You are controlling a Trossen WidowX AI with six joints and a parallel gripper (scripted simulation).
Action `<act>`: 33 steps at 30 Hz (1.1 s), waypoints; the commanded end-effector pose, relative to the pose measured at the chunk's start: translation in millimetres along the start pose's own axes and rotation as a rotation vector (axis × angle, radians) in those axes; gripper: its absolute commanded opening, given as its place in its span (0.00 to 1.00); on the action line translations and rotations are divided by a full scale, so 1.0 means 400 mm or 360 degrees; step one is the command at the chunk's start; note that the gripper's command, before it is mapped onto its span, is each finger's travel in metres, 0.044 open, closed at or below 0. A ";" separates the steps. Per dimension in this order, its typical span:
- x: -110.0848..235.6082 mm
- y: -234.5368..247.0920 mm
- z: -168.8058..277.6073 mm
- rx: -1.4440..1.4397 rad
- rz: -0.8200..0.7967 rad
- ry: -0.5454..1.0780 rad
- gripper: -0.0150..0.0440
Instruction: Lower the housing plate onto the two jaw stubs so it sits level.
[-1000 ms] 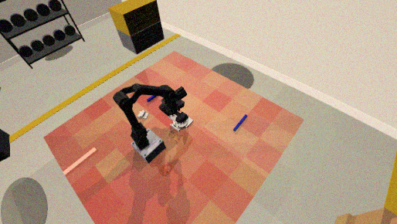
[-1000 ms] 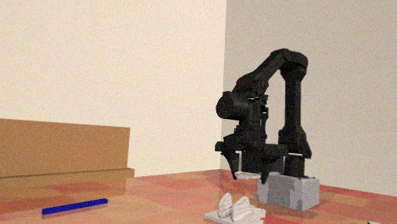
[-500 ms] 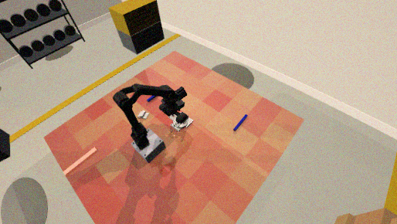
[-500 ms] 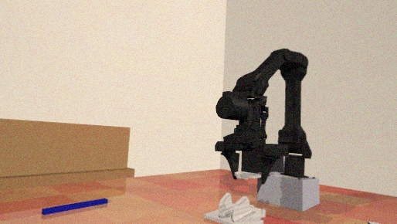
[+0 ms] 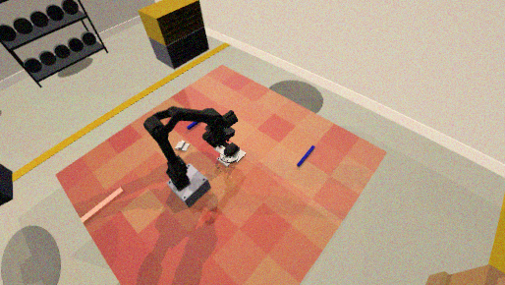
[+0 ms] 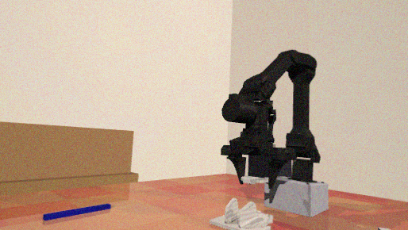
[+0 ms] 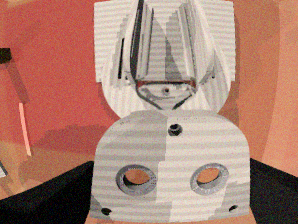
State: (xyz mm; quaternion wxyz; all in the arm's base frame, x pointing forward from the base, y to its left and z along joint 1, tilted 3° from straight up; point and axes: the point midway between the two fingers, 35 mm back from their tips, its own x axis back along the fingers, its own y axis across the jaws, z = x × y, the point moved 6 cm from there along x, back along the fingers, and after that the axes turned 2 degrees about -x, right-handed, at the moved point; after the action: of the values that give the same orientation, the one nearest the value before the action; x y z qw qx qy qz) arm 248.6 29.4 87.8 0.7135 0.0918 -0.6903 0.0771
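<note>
The housing plate (image 7: 170, 155) (image 6: 254, 180) is a pale plate with a rounded edge and two ringed holes. My gripper (image 7: 170, 169) (image 6: 255, 191) is shut on it, one finger at each side. The plate hangs above the floor mat, roughly level. The pale base (image 7: 227, 30) (image 6: 222, 222) (image 5: 239, 156) lies on the mat with two upright jaws on it, a left jaw (image 7: 144, 45) and a right jaw (image 7: 197, 42) in the wrist view. The plate's rounded edge overlaps the near end of the base in the wrist view. The jaw stubs cannot be made out.
A small white part (image 5: 182, 145) lies on the mat near the arm's base (image 5: 189, 187). A blue bar (image 5: 306, 155) (image 6: 77, 212) lies off to one side, and another blue bar (image 5: 193, 125) lies behind the arm. A pink bar (image 5: 101, 204) (image 7: 24, 129) lies on the opposite side.
</note>
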 end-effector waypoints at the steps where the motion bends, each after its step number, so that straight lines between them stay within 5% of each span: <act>1: 0.001 -0.001 0.000 0.0008 0.0008 -0.0004 0.85; 33: -0.124 -0.002 -0.003 0.0007 0.0008 -0.0004 0.85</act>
State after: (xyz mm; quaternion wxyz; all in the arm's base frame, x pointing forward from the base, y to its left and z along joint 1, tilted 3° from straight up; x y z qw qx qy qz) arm 250.7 30.3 46.5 0.7085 0.0927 -0.6952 0.0780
